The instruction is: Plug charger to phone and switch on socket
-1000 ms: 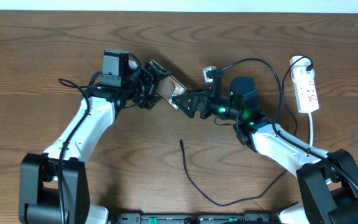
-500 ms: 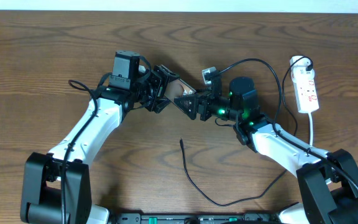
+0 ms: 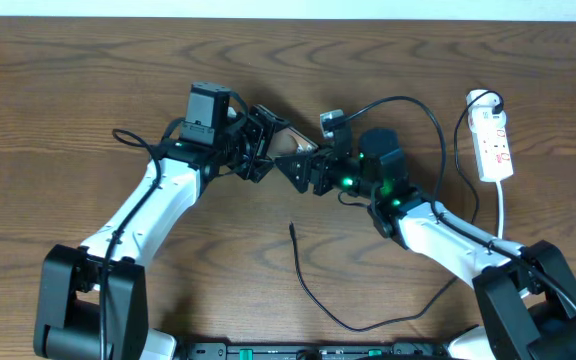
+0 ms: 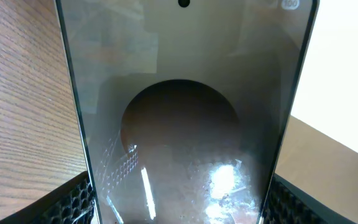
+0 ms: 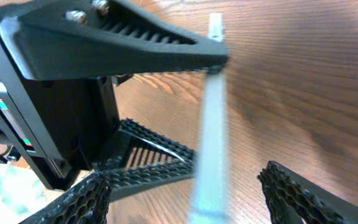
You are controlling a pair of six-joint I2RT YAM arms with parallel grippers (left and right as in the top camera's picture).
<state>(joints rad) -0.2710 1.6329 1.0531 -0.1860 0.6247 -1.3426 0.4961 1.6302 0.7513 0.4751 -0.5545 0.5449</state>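
The phone point(image 3: 286, 143), a brown-bronze slab, hangs above the table's middle with my left gripper point(image 3: 260, 147) shut on it. In the left wrist view the phone point(image 4: 179, 124) fills the frame, and its long edges meet both black fingers point(image 4: 73, 200) at the bottom. My right gripper point(image 3: 299, 168) is open at the phone's free end. In the right wrist view the phone point(image 5: 207, 130) shows edge-on as a blurred pale strip between the right gripper's point(image 5: 194, 199) spread fingers, with a gap on each side. The charger point(image 3: 313, 290) lies loose on the table, its plug tip point(image 3: 292, 229) below the grippers. The socket point(image 3: 494, 145) sits at the far right.
The socket's white lead point(image 3: 503, 205) runs down the right side. A black cable point(image 3: 408, 100) loops from the right wrist back along the right arm. The charger's cable curves along the front edge under the right arm.
The left arm has carried the phone to the right. The right gripper has stayed at the phone's end, and its jaws have narrowed somewhat.
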